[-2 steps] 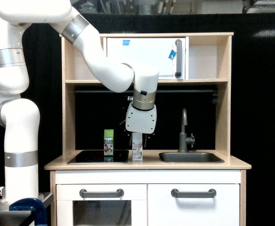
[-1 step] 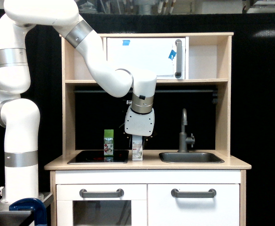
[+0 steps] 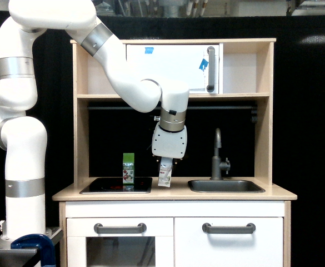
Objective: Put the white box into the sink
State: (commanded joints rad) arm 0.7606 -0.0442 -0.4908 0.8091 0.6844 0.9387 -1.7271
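Gripper (image 3: 166, 161) seemingly pinches the tilted, faintly printed white box (image 3: 164, 173) above the countertop (image 3: 173, 195).

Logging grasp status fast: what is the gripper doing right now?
Gripper: shut on the white box, which hangs tilted, lifted just off the countertop.

You are looking at a lab mock-up, not a home: a wooden toy kitchen (image 3: 173, 194) with sink (image 3: 226, 186), tap (image 3: 218, 156) and stovetop (image 3: 116, 185) is standing against black curtains (image 3: 306, 111), beside a white robot arm (image 3: 18, 139).
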